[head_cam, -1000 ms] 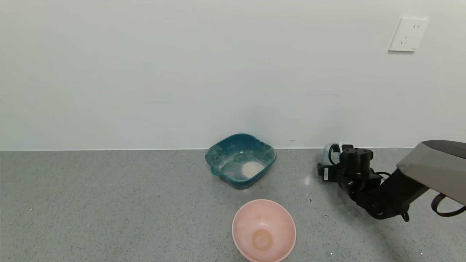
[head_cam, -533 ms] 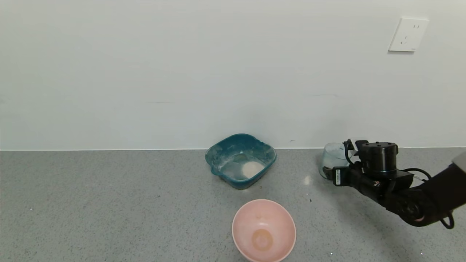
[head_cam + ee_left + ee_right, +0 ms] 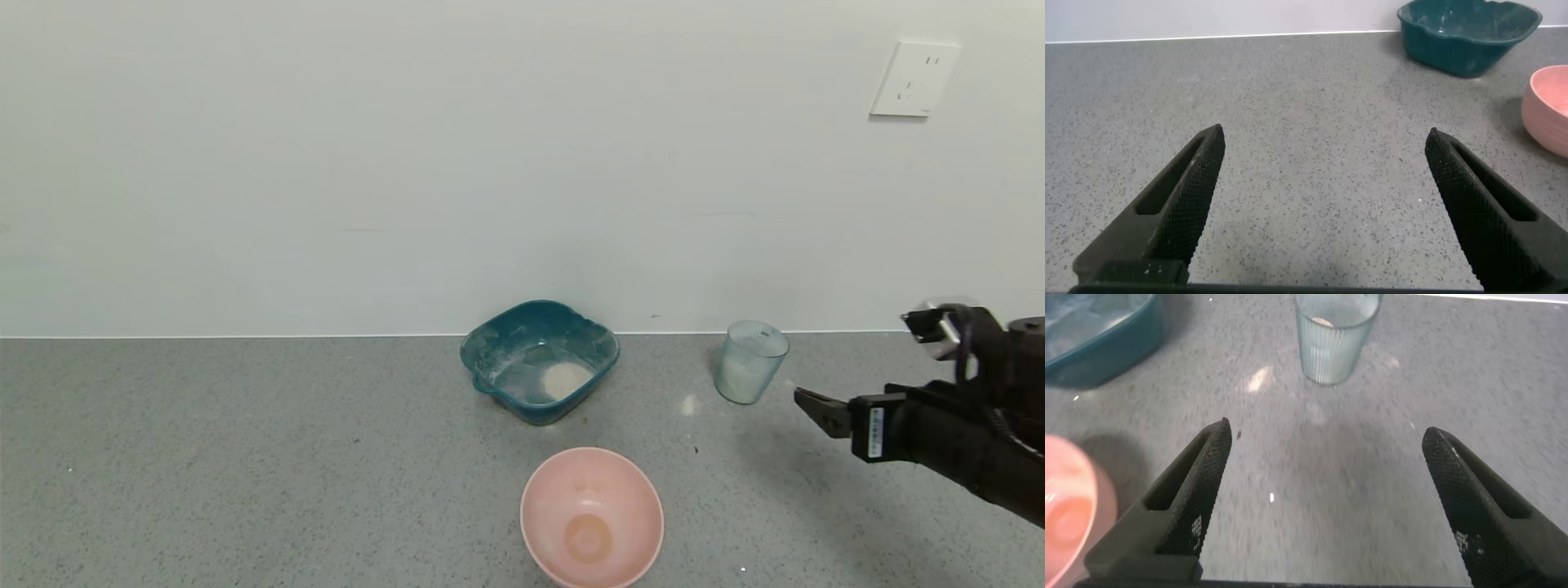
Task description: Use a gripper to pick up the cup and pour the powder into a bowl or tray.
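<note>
The cup stands upright on the counter near the wall, right of the teal basin, with white powder in its lower part. More powder lies heaped in the basin. My right gripper is open and empty, high over the counter to the right of the cup and apart from it. In the right wrist view the cup stands ahead of the open gripper, with the basin off to one side. My left gripper is open and empty over bare counter.
A round pink bowl sits in front of the basin, near the counter's front edge. It also shows in the left wrist view beside the basin. A wall with a socket closes the counter's back.
My right gripper was around the cup and has drawn back to the right, leaving the cup standing upright on the counter.
</note>
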Motion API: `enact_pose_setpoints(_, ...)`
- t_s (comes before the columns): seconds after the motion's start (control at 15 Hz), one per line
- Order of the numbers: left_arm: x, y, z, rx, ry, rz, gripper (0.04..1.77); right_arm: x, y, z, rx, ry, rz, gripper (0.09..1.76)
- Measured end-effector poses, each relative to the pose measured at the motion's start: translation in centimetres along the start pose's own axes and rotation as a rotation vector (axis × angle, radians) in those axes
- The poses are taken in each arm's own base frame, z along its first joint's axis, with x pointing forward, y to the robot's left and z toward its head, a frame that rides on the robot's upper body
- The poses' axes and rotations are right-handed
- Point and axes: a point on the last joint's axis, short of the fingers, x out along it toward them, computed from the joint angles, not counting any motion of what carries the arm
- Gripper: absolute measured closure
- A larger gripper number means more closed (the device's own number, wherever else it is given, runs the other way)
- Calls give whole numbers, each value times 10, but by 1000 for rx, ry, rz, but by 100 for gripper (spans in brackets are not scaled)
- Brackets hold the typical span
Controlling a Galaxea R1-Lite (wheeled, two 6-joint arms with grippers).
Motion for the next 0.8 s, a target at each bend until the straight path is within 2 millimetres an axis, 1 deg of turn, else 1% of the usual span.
enact_pose_setpoints(0.27, 0, 0, 0, 0, 0, 0, 5, -82, -16, -8, 3, -24, 21, 15)
enact_pose_setpoints(0.4, 0, 0, 0, 0, 0, 0, 5, -116, -25, -15, 10, -60, 29, 15)
enact_pose_setpoints(0.67, 0, 0, 0, 0, 0, 0, 5, -176, -42, -32, 35, -156, 32, 15)
enact_pose_setpoints(0.8, 0, 0, 0, 0, 0, 0, 5, -204, -50, -40, 62, -208, -22, 15)
